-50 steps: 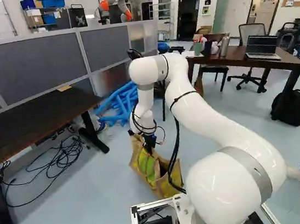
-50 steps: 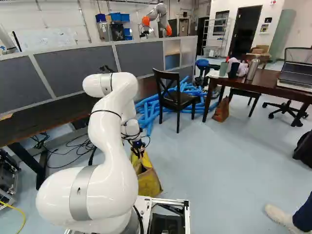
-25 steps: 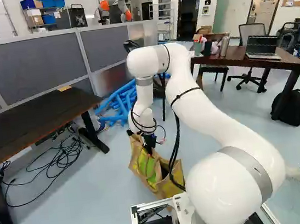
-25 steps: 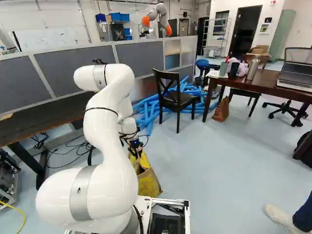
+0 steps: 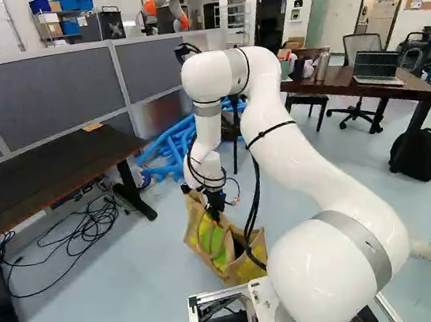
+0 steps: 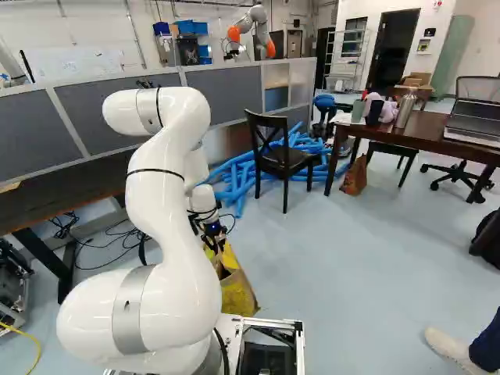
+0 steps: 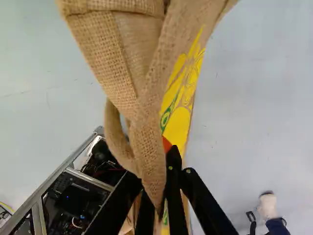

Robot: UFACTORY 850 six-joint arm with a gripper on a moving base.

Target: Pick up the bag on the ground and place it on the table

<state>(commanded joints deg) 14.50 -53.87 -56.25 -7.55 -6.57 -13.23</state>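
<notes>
Downward, claw (image 5: 215, 213) on bag (image 5: 210, 237).

A tan burlap bag with yellow and green print (image 7: 137, 73) spreads ahead of the black two-fingered gripper (image 7: 159, 193), a narrow fold of its cloth pinched between the fingers. To one side of the gripper is a silver metal frame packed with dark electronics (image 7: 54, 177); well apart on the other, a person's pale-clad foot (image 7: 267, 205) rests on the pale blue-grey floor (image 7: 259, 98).
</notes>
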